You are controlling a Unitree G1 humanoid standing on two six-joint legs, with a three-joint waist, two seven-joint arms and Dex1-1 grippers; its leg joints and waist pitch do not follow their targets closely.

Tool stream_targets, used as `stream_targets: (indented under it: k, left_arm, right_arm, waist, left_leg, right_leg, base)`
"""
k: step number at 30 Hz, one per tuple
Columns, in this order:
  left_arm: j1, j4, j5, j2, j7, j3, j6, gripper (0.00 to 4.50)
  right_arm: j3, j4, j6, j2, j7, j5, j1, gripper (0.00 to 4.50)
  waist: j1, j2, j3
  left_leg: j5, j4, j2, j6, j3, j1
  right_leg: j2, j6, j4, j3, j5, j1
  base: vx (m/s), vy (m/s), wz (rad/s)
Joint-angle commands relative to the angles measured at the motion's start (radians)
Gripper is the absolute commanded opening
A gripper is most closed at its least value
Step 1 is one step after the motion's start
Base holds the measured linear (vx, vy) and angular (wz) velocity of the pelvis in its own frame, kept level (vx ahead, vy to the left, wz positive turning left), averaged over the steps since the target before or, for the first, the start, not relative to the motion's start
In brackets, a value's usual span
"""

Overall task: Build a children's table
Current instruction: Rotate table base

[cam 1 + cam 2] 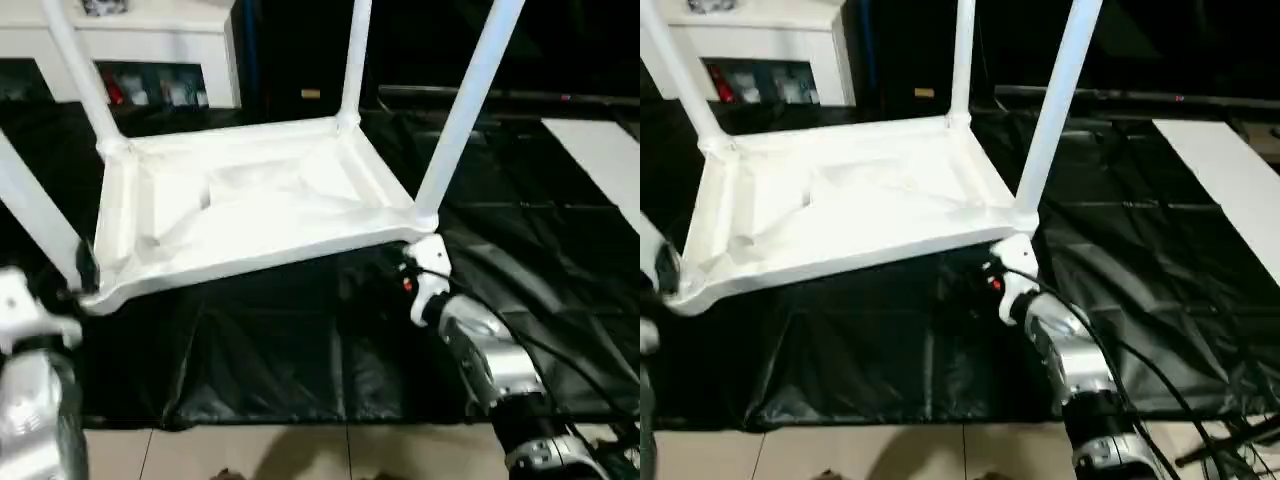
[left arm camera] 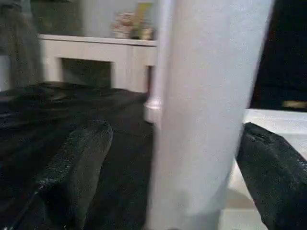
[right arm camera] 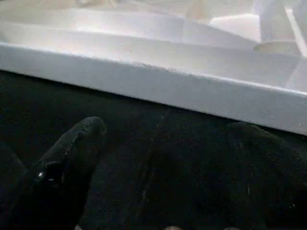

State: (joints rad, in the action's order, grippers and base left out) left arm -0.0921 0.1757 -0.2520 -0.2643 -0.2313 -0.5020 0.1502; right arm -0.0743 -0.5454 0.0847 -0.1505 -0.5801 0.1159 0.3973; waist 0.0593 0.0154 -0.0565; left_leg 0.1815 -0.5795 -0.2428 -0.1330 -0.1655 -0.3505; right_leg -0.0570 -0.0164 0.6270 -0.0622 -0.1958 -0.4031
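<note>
With the children's table (image 1: pixel 250 215) upside down mid-frame on the black worktop (image 1: pixel 300 340), four legs up, the left gripper (image 2: pixel 175 158) straddles the lower-left leg (image 2: pixel 206 110), fingers apart, the right gripper (image 3: pixel 163 167) spread beneath the rim; next, likely turning it upright.

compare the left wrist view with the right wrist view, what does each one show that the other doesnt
Left wrist: a white leg standing upright between the left gripper's two open fingers, with a white shelf unit behind.

Right wrist: the long edge of the upturned tabletop and its ribbed underside, just beyond the right gripper's open fingers, which hold nothing.

Both: the black cover under the table parts, and two black fingers spread apart.
</note>
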Motion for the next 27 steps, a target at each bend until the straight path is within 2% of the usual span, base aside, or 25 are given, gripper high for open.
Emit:
stream_targets:
  k: [1, 3, 4, 5, 7, 8, 9, 10, 11, 12, 13, 14, 15, 16, 17, 18, 19, 20, 21, 23, 25, 27]
  left_arm:
    - [-0.039, 0.059, -0.098, -0.037, -0.174, 0.024, -0.09, 4.5]
    - [-0.066, 0.099, -0.148, -0.086, -0.321, 0.044, -0.15, 4.5]
    - [-0.066, 0.099, -0.148, -0.086, -0.321, 0.044, -0.15, 4.5]
    - [-0.073, 0.13, -0.165, -0.138, -0.458, 0.08, -0.204, 4.5]
    - [-0.075, 0.146, -0.174, -0.165, -0.529, 0.1, -0.235, 4.5]
    - [-0.074, 0.153, -0.189, -0.185, -0.592, 0.114, -0.263, 4.5]
    - [-0.074, 0.156, -0.198, -0.196, -0.627, 0.123, -0.278, 4.5]
    - [-0.074, 0.157, -0.198, -0.196, -0.628, 0.123, -0.278, 4.5]
    - [-0.076, 0.161, -0.218, -0.212, -0.673, 0.136, -0.298, 4.5]
    - [-0.08, 0.155, -0.269, -0.237, -0.745, 0.144, -0.356, 4.5]
    - [-0.08, 0.155, -0.272, -0.238, -0.749, 0.144, -0.359, 4.5]
    - [-0.083, 0.154, -0.297, -0.251, -0.785, 0.147, -0.385, 4.5]
    - [-0.078, 0.136, -0.329, -0.274, -0.837, 0.159, -0.436, 4.5]
    - [-0.066, 0.109, -0.355, -0.298, -0.891, 0.178, -0.48, 4.5]
    - [-0.05, 0.075, -0.379, -0.32, -0.932, 0.198, -0.524, 4.5]
    - [-0.05, 0.075, -0.379, -0.32, -0.932, 0.198, -0.524, 4.5]
    - [-0.032, 0.033, -0.403, -0.337, -0.959, 0.216, -0.565, 4.5]
    - [0.009, -0.064, -0.452, -0.365, -0.997, 0.246, -0.64, 4.5]
    - [0.009, -0.064, -0.452, -0.365, -0.997, 0.246, -0.64, 4.5]
    - [0.06, -0.196, -0.506, -0.373, -1.023, 0.29, -0.705, 4.5]
    - [0.07, -0.25, -0.536, -0.361, -1.009, 0.307, -0.731, 4.5]
    - [0.07, -0.27, -0.548, -0.356, -1.005, 0.315, -0.742, 4.5]
  right_arm:
    - [-0.006, -0.044, 0.02, -0.005, 0.036, -0.026, 0.028, 4.49]
    - [-0.007, -0.091, 0.021, 0.002, 0.05, -0.034, 0.051, 4.49]
    - [-0.007, -0.091, 0.021, 0.002, 0.05, -0.034, 0.051, 4.49]
    - [-0.003, -0.132, 0.021, 0.007, 0.047, -0.026, 0.076, 4.49]
    - [0.001, -0.157, 0.021, 0.011, 0.044, -0.022, 0.092, 4.49]
    - [0.0, -0.183, 0.015, 0.011, 0.044, -0.028, 0.107, 4.49]
    - [-0.001, -0.199, 0.01, 0.01, 0.044, -0.033, 0.117, 4.49]
    - [-0.001, -0.2, 0.01, 0.01, 0.044, -0.033, 0.117, 4.49]
    - [-0.003, -0.225, 0.006, 0.01, 0.044, -0.039, 0.132, 4.49]
    - [-0.005, -0.265, -0.006, 0.009, 0.042, -0.049, 0.158, 4.49]
    - [-0.005, -0.268, -0.006, 0.009, 0.042, -0.05, 0.159, 4.49]
    - [-0.004, -0.288, -0.011, 0.01, 0.043, -0.052, 0.173, 4.49]
    - [-0.003, -0.314, -0.016, 0.01, 0.042, -0.053, 0.19, 4.49]
    - [-0.002, -0.343, -0.023, 0.011, 0.042, -0.056, 0.208, 4.49]
    - [-0.001, -0.368, -0.031, 0.012, 0.041, -0.058, 0.223, 4.49]
    - [-0.001, -0.368, -0.031, 0.012, 0.041, -0.058, 0.223, 4.49]
    - [-0.003, -0.386, -0.036, 0.013, 0.037, -0.06, 0.234, 4.49]
    - [-0.008, -0.423, -0.045, 0.017, 0.032, -0.067, 0.255, 4.49]
    - [-0.008, -0.423, -0.045, 0.017, 0.032, -0.067, 0.255, 4.49]
    - [-0.02, -0.477, -0.061, 0.036, 0.024, -0.079, 0.287, 4.49]
    - [-0.024, -0.5, -0.071, 0.055, 0.02, -0.082, 0.304, 4.49]
    - [-0.023, -0.516, -0.078, 0.069, 0.015, -0.082, 0.316, 4.49]
  waist:
    - [0.003, -0.006, 0.062]
    - [0.007, -0.012, 0.068]
    - [0.006, -0.013, 0.067]
    - [0.006, -0.005, 0.065]
    - [0.006, -0.007, 0.065]
    - [0.008, -0.012, 0.064]
    - [0.008, -0.002, 0.062]
    - [0.014, -0.008, 0.063]
    - [0.015, -0.003, 0.062]
    - [0.023, -0.002, 0.063]
    - [0.024, -0.005, 0.065]
    - [0.027, -0.003, 0.063]
    - [0.027, 0.005, 0.063]
    - [0.028, 0.008, 0.063]
    - [0.029, 0.003, 0.064]
    - [0.028, 0.007, 0.062]
    - [0.028, 0.01, 0.062]
    - [0.026, 0.009, 0.064]
    - [0.025, 0.009, 0.063]
    - [0.022, 0.011, 0.062]
    - [0.016, 0.017, 0.059]
    - [0.012, 0.018, 0.057]
  left_leg:
    - [0.215, 0.06, 0.017, 0.022, -0.011, -0.003]
    - [0.186, 0.057, 0.021, 0.017, -0.014, 0.004]
    - [0.183, 0.057, 0.022, 0.017, -0.015, 0.004]
    - [0.186, 0.058, 0.019, 0.02, -0.016, 0.004]
    - [0.189, 0.06, 0.019, 0.023, -0.015, 0.003]
    - [0.2, 0.061, 0.016, 0.021, -0.016, 0.007]
    - [0.203, 0.061, 0.015, 0.019, -0.018, 0.007]
    - [0.207, 0.062, 0.015, 0.016, -0.018, 0.009]
    - [0.211, 0.063, 0.012, 0.013, -0.019, 0.008]
    - [0.207, 0.063, 0.012, 0.009, -0.019, 0.011]
    - [0.202, 0.061, 0.013, 0.004, -0.02, 0.01]
    - [0.209, 0.063, 0.012, -0.004, -0.021, 0.012]
    - [0.208, 0.064, 0.011, -0.004, -0.022, 0.011]
    - [0.205, 0.064, 0.012, -0.005, -0.022, 0.009]
    - [0.211, 0.066, 0.011, -0.009, -0.02, 0.01]
    - [0.219, 0.066, 0.009, -0.011, -0.02, 0.009]
    - [0.219, 0.066, 0.009, -0.012, -0.021, 0.009]
    - [0.223, 0.064, 0.006, -0.015, -0.021, 0.01]
    - [0.22, 0.066, 0.007, -0.011, -0.02, 0.007]
    - [0.219, 0.065, 0.008, -0.013, -0.021, 0.005]
    - [0.239, 0.065, 0.009, -0.013, -0.023, 0.007]
    - [0.248, 0.067, 0.01, -0.018, -0.021, 0.004]
  right_leg:
    - [-0.053, -0.163, -0.082, 0.042, -0.191, 0.045]
    - [-0.054, -0.185, -0.074, 0.045, -0.154, 0.041]
    - [-0.05, -0.191, -0.072, 0.044, -0.138, 0.04]
    - [-0.051, -0.2, -0.07, 0.044, -0.116, 0.043]
    - [-0.054, -0.203, -0.068, 0.044, -0.123, 0.044]
    - [-0.055, -0.205, -0.07, 0.044, -0.137, 0.042]
    - [-0.055, -0.205, -0.071, 0.045, -0.141, 0.042]
    - [-0.055, -0.208, -0.069, 0.045, -0.151, 0.04]
    - [-0.056, -0.206, -0.07, 0.045, -0.149, 0.042]
    - [-0.058, -0.206, -0.067, 0.046, -0.149, 0.042]
    - [-0.058, -0.21, -0.062, 0.046, -0.145, 0.04]
    - [-0.056, -0.214, -0.062, 0.046, -0.129, 0.04]
    - [-0.055, -0.214, -0.062, 0.045, -0.126, 0.042]
    - [-0.055, -0.215, -0.06, 0.045, -0.126, 0.043]
    - [-0.056, -0.217, -0.059, 0.044, -0.134, 0.042]
    - [-0.057, -0.218, -0.059, 0.044, -0.135, 0.043]
    - [-0.057, -0.219, -0.059, 0.044, -0.133, 0.043]
    - [-0.058, -0.225, -0.052, 0.044, -0.122, 0.042]
    - [-0.057, -0.225, -0.054, 0.044, -0.121, 0.044]
    - [-0.057, -0.23, -0.054, 0.045, -0.116, 0.045]
    - [-0.055, -0.227, -0.058, 0.046, -0.146, 0.042]
    - [-0.056, -0.214, -0.061, 0.047, -0.181, 0.045]
  base:
    - [0.0, 0.0, 0.0]
    - [0.0, 0.0, 0.0]
    - [0.0, 0.0, 0.0]
    - [0.0, 0.0, 0.0]
    - [0.0, 0.0, 0.0]
    - [0.0, 0.0, 0.0]
    - [0.0, 0.0, 0.0]
    - [0.0, 0.0, 0.0]
    - [0.0, 0.0, 0.0]
    - [0.0, 0.0, 0.0]
    - [0.0, 0.0, 0.0]
    - [0.0, 0.0, 0.0]
    - [0.0, 0.0, 0.0]
    - [0.0, 0.0, 0.0]
    - [0.0, 0.0, 0.0]
    - [0.0, 0.0, 0.0]
    - [0.0, 0.0, 0.0]
    - [0.0, 0.0, 0.0]
    - [0.0, 0.0, 0.0]
    - [0.0, 0.0, 0.0]
    - [0.0, 0.0, 0.0]
    - [0.0, 0.0, 0.0]
